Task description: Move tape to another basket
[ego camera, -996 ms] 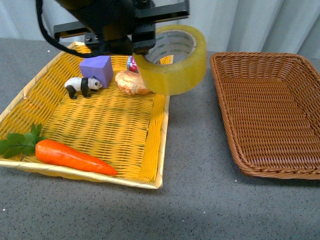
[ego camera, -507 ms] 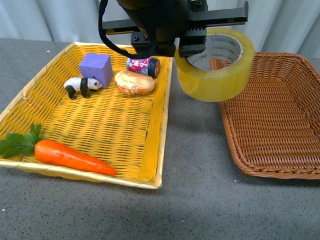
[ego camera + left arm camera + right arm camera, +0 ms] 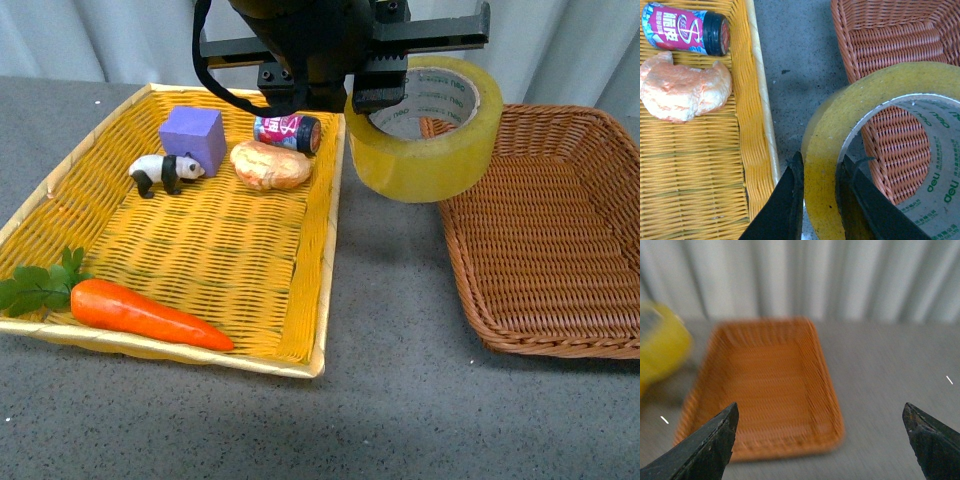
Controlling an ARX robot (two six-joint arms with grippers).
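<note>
1. Tape (image 3: 422, 132) is up in the air, held by the left gripper (image 3: 820, 172). One black finger (image 3: 787, 200) is on the outside of the yellow roll and the other is inside the ring. The wall of the roll is pinched between them.
2. The roll is tipped, so its white inside with green letters shows.
3. It hangs over the strip of grey table (image 3: 390, 330) between the two baskets. Part of it is over the left edge of the brown basket (image 3: 560, 240). In the left wrist view, the basket's woven wall shows through the ring.
4. The right gripper (image 3: 820, 412) has its two dark fingers spread far apart. Nothing is between them. Its view is blurry and looks down at the brown basket.
5. The yellow tray (image 3: 200, 250) sits to the left of the tape. At its far end are a purple block (image 3: 192, 138), a toy panda (image 3: 165, 172), a bread roll (image 3: 270, 165) and a small pink bottle (image 3: 287, 130).
6. A carrot (image 3: 150, 313) with green leaves lies at the tray's near end.
</note>
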